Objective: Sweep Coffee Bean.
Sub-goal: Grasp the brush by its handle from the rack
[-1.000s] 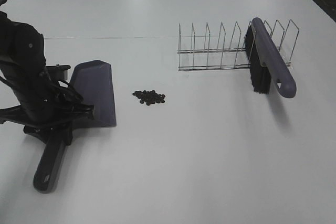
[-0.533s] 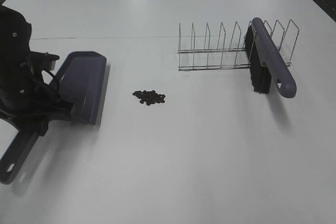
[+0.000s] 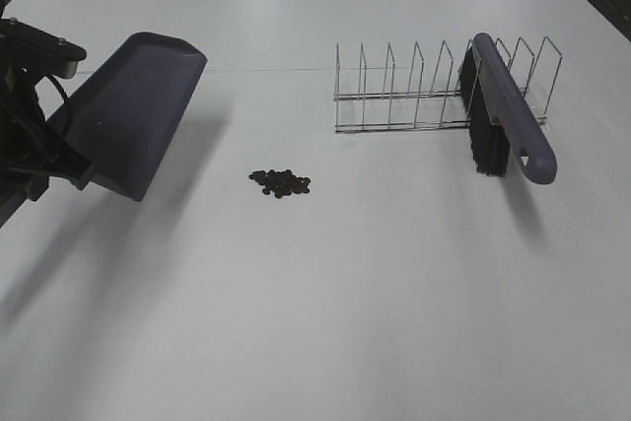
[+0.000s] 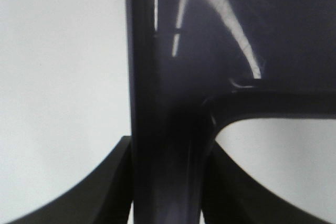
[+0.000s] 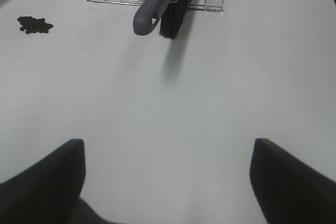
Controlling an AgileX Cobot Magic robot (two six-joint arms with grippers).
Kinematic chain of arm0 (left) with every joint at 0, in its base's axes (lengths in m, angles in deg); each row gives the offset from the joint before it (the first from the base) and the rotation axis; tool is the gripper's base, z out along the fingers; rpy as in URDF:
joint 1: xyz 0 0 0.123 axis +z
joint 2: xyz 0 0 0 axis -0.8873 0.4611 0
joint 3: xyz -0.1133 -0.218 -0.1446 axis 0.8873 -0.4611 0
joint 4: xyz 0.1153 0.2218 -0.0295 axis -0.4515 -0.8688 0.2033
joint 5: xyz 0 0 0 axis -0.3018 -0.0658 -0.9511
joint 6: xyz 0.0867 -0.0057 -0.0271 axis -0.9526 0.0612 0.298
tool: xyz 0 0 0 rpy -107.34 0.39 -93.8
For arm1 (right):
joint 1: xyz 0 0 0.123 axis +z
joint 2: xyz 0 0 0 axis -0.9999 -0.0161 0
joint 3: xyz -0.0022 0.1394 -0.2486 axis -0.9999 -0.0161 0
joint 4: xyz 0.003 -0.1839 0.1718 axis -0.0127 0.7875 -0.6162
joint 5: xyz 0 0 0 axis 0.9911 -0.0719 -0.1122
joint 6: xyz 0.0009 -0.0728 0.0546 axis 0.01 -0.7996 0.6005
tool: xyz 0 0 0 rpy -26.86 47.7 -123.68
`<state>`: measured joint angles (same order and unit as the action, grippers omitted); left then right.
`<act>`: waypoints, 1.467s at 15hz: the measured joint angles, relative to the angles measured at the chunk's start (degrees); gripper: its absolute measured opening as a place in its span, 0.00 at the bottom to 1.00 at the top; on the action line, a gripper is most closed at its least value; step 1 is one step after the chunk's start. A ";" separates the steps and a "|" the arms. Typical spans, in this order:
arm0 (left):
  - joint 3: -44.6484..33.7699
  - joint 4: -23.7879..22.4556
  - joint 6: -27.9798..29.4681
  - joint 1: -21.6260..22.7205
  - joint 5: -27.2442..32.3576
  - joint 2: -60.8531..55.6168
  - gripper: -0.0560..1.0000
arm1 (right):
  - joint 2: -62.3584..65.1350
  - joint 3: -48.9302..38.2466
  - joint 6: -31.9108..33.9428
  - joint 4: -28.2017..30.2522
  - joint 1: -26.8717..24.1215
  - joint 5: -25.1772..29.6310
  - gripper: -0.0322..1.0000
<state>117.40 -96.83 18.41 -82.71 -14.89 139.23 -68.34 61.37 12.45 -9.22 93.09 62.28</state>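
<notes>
Position of left arm [image 3: 25, 135]: at the far left edge of the white table [image 3: 345, 322], with its black links upright and its wrist turned toward the table's middle. The left gripper [image 4: 168, 182] is clamped on the handle of a purple plastic dustpan [image 3: 133, 115], with a dark finger against each side of the handle. The pan hangs clear of the table and tilted, its long front edge on the side nearest the beans. To its right and apart from it, a small cluster of dark brown coffee beans [image 3: 280, 182] lies on the table. Further right stands a silver wire rack [image 3: 394, 127]. A purple-handled brush with black bristles [image 3: 508, 120] leans across the rack's right end, bristles down. The right gripper [image 5: 168, 182] hovers over the table with its jaws spread wide, holding nothing. Beans and brush lie well ahead of it.
</notes>
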 joint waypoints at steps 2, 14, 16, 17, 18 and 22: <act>0.00 -0.17 -1.89 0.00 -2.81 0.06 0.37 | 0.00 0.00 1.83 0.52 0.00 0.00 0.76; 0.00 1.89 -14.38 0.00 -6.19 6.82 0.37 | -15.53 9.11 18.68 6.93 0.00 6.47 0.76; 0.00 2.18 -14.38 0.00 -6.25 6.82 0.37 | -21.60 12.20 17.82 8.08 0.00 6.59 0.76; 0.00 2.52 -14.38 0.00 -6.25 6.82 0.37 | -25.61 14.61 17.59 8.31 0.00 6.70 0.76; 0.00 2.69 -14.38 0.00 -6.19 6.82 0.37 | -29.62 16.84 17.30 8.37 0.00 6.70 0.76; 0.00 2.75 -14.38 0.00 -3.61 6.82 0.37 | -46.98 27.04 15.76 5.33 0.00 6.65 0.76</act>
<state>117.40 -94.08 4.03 -82.71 -18.50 146.05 -115.32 88.41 28.20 -3.90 93.09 68.92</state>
